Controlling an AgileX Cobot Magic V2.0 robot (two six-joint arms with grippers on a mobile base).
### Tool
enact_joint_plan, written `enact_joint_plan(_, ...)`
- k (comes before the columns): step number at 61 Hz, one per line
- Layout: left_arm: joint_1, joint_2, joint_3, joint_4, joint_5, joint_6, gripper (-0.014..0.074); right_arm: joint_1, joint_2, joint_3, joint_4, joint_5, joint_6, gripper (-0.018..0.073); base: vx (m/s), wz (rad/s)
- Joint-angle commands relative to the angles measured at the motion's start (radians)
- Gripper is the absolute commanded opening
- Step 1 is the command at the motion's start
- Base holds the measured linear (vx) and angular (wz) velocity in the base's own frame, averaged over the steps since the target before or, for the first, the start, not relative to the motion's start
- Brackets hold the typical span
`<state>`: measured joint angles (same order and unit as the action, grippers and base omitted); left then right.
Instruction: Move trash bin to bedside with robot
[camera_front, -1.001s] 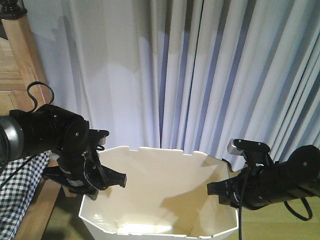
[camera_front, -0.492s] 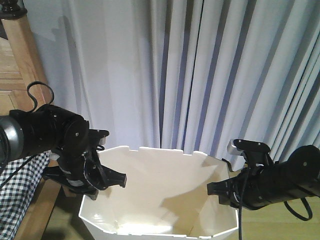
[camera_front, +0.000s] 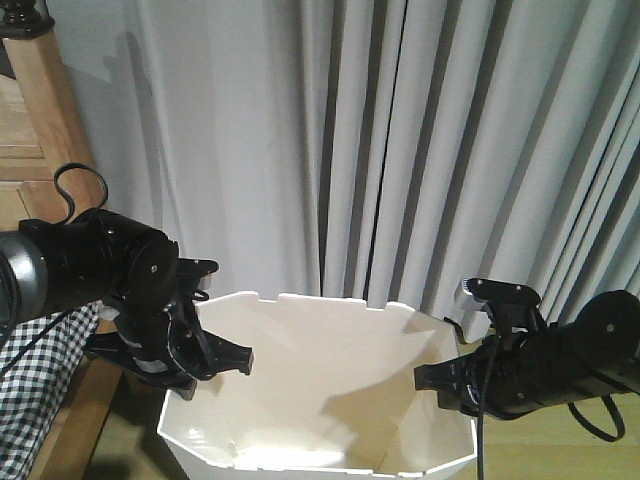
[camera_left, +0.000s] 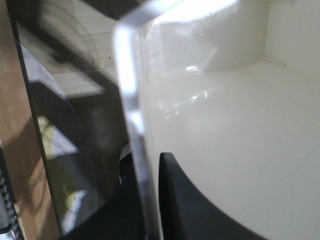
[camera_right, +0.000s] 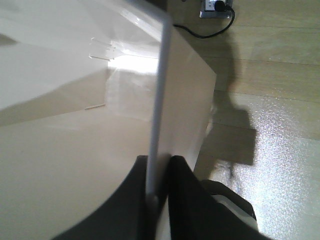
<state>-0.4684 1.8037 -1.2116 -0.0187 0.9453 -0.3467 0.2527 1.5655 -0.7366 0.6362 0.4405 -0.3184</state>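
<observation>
The cream-white trash bin (camera_front: 320, 385) fills the lower middle of the front view, its angular rim between my two black arms. My left gripper (camera_front: 215, 372) is shut on the bin's left wall, one finger inside and one outside. The left wrist view shows those fingers (camera_left: 172, 200) straddling the thin wall (camera_left: 225, 125). My right gripper (camera_front: 438, 385) is shut on the right wall in the same way, seen close in the right wrist view (camera_right: 159, 167). The bedside's wooden bed post (camera_front: 40, 110) and checked bedding (camera_front: 35, 385) stand just left of the left arm.
Grey pleated curtains (camera_front: 420, 150) hang right behind the bin. Light wooden floor (camera_right: 270, 60) lies to the bin's right, with a wall socket and black cable (camera_right: 215, 7) at its far edge. The bed's wooden side (camera_left: 20, 125) runs close along the bin's left wall.
Arms and bin keep the same place in the view. Only the curtains' tint has turned greyer.
</observation>
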Motion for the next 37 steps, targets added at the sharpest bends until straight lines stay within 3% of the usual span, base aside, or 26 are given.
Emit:
enact_joint_plan(1, -0.020, -0.061, -0.036, -0.070, -0.074, 0.022, -0.0006, 0.016, -0.054, -0.037, 0.072, 0.009, -0.046, -0.0005, 0.00, 0.00)
enact_joint_plan(37, -0.020, -0.061, -0.036, -0.071, -0.106, 0.021, -0.0006, 0.016, -0.054, -0.037, 0.075, 0.016, -0.046, -0.0005, 0.00, 0.00)
